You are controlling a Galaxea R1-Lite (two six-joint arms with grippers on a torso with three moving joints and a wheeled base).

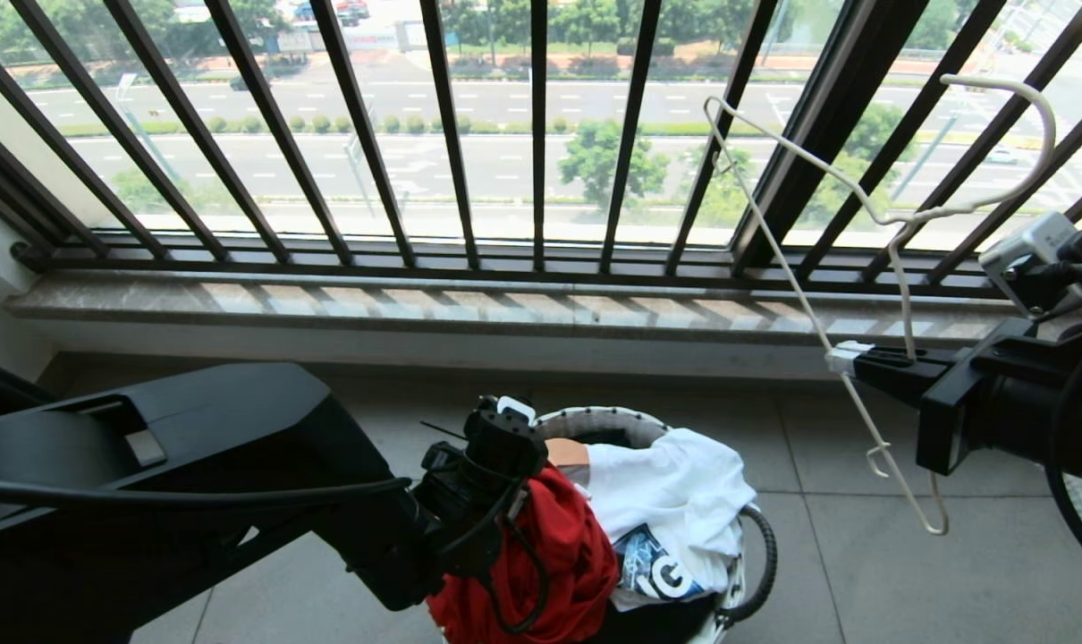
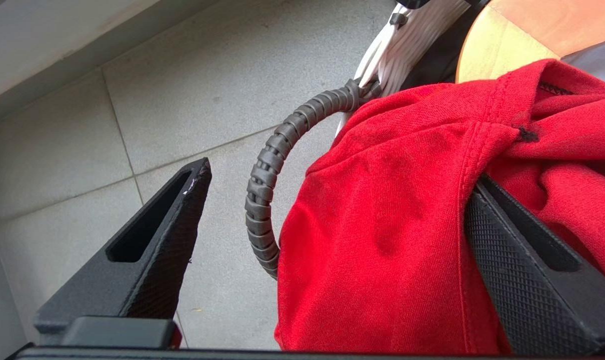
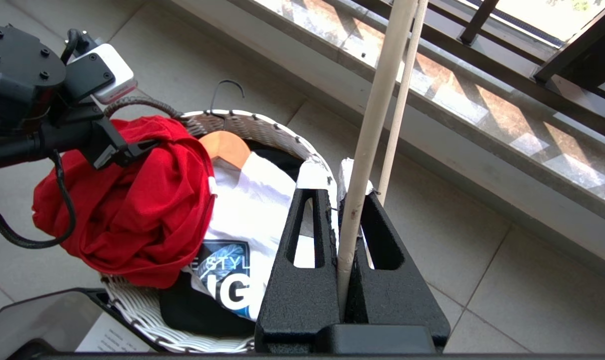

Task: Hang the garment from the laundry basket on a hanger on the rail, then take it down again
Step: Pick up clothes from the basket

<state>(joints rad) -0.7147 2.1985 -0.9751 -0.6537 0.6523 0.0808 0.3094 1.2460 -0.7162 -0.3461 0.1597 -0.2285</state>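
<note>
Red cotton T-shirt (image 1: 554,559) lies bunched over the small round white woven laundry basket (image 1: 595,420), not yet lifted. The left gripper (image 2: 332,220) reaches down with jaws spread wide around a fold, one finger (image 2: 512,260) touching cloth. The right gripper (image 1: 841,360), raised aside, clamps the thin cream wire hanger (image 1: 863,201). Hanging appears still ahead.
</note>
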